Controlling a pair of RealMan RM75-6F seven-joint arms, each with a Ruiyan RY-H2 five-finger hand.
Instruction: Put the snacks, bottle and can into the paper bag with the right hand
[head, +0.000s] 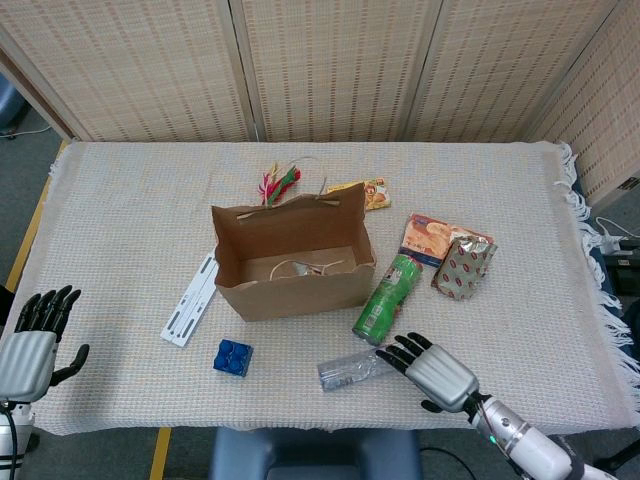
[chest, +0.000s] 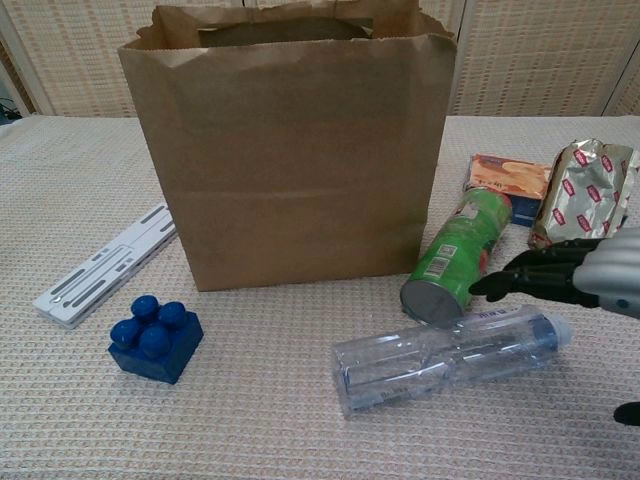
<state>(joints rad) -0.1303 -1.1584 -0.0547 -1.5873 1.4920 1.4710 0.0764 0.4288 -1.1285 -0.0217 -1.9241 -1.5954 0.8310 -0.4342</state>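
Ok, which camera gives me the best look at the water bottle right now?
The chest view: the water bottle lies on its side in full length, cap end to the right, with the right hand just above that end. In the head view the hand covers the cap half, leaving only the bottom part visible.

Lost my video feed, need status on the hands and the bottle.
Right hand open, hovering over bottle, no grip. Left hand open, idle at table edge. Green can lies close beside bottle. Paper bag upright, open.
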